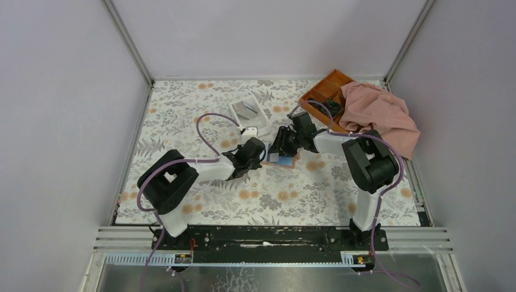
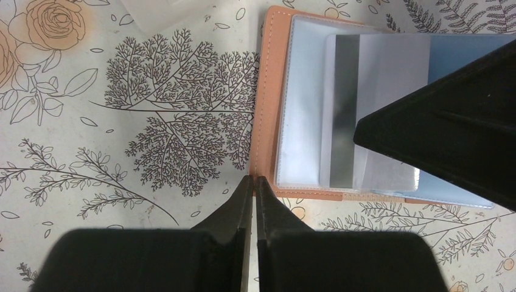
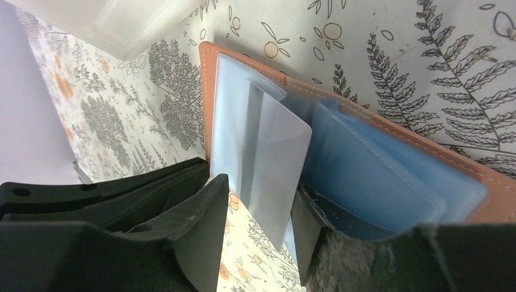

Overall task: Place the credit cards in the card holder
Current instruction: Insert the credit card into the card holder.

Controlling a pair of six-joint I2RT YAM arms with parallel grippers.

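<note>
The tan card holder (image 1: 287, 162) lies open on the floral mat, its clear sleeves up. In the left wrist view a grey credit card (image 2: 389, 91) with a dark stripe sits partly inside a sleeve of the holder (image 2: 268, 103). My right gripper (image 3: 260, 188) is open around this card (image 3: 274, 152), which stands out of the left sleeve between the fingers, apart from the left one. Blue shows in the right-hand sleeves (image 3: 377, 176). My left gripper (image 2: 252, 180) is shut on the holder's corner, its tips at the holder's near edge.
A white box (image 1: 249, 112) lies behind the grippers. An orange compartment tray (image 1: 322, 91) stands at the back right, partly under a pink cloth (image 1: 383, 115). Grey walls close in the mat on three sides.
</note>
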